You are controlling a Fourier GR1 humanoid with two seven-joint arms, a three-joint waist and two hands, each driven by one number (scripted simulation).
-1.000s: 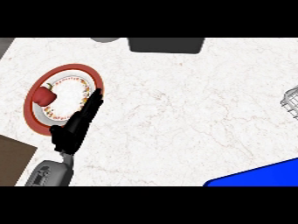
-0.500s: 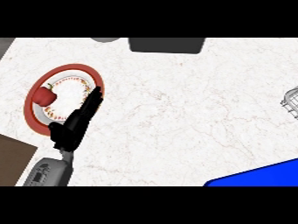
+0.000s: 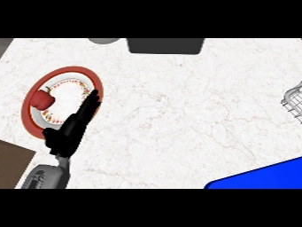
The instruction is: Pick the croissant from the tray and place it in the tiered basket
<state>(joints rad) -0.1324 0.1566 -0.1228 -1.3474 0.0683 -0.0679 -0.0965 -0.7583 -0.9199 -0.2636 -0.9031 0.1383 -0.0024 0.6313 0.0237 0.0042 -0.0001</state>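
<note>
A white marble counter (image 3: 179, 111) spreads wide and bare through its middle. At the left sits a round white plate with a red rim (image 3: 81, 73), holding a small red fruit (image 3: 42, 99) near its left side. The left hand (image 3: 71, 128), black, lies over the plate's lower right rim, fingers straight and pressed together, pointing up. A silver wire tiered basket (image 3: 301, 106) shows at the right edge, a flat blue tray (image 3: 271, 175) at the lower right corner. No croissant is visible. Since half a second ago, the hand has barely shifted.
</note>
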